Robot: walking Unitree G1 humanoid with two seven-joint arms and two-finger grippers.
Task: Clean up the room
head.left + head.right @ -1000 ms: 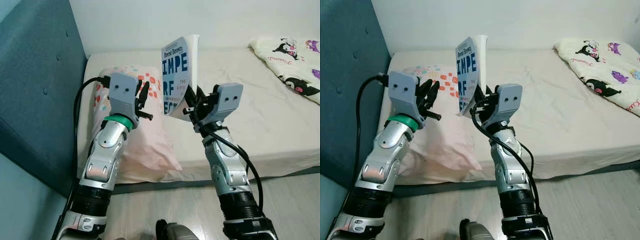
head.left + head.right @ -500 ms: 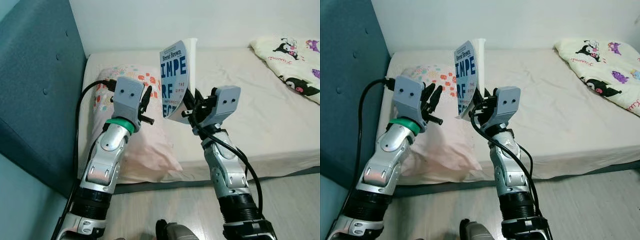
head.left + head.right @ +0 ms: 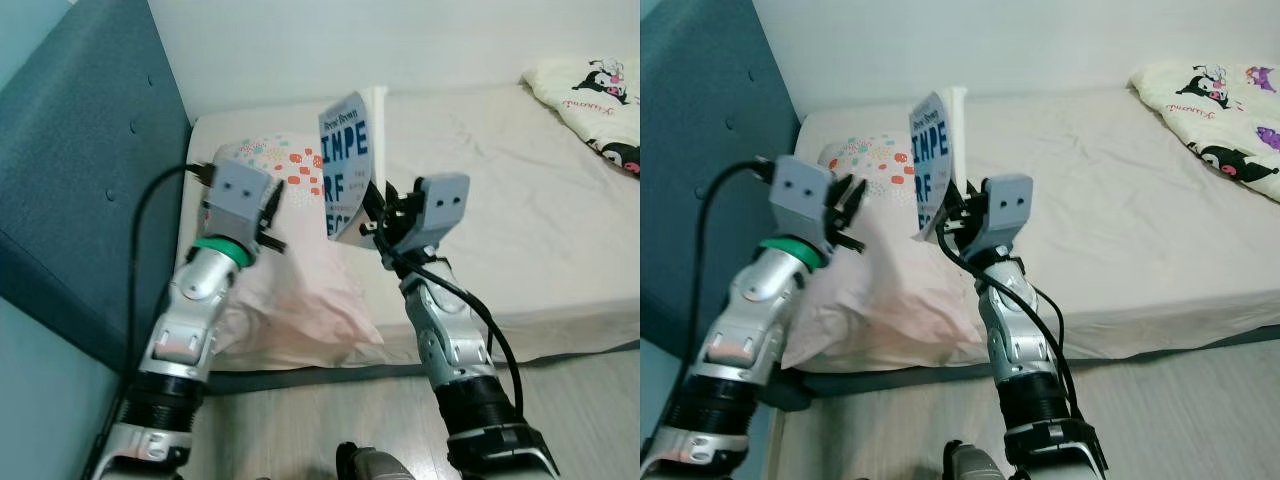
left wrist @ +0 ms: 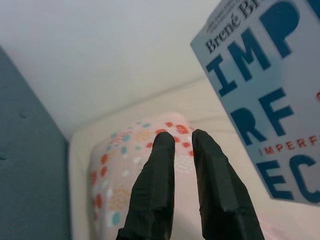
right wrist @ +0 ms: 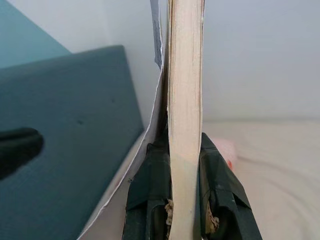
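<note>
A blue-and-white paperback book (image 3: 347, 160) stands upright in the air over the bed, its cover facing left. My right gripper (image 3: 372, 222) is shut on its lower edge; in the right wrist view the book's cream page block (image 5: 185, 100) sits clamped between the two black fingers (image 5: 150, 190). My left gripper (image 3: 272, 205) is raised to the book's left, above a pink pillow (image 3: 290, 290) with coloured spots. In the left wrist view its fingertips (image 4: 165, 145) lie close together with nothing between them, apart from the book (image 4: 270, 100).
The bed (image 3: 520, 200) has a beige sheet. A teal padded headboard (image 3: 90, 190) rises on the left. A cream blanket with cartoon figures (image 3: 1220, 110) lies at the far right. Wooden floor (image 3: 580, 410) runs along the bed's front edge.
The camera has shifted, so the bed and headboard sit further right. My left gripper has barely moved. The right gripper still holds the book upright.
</note>
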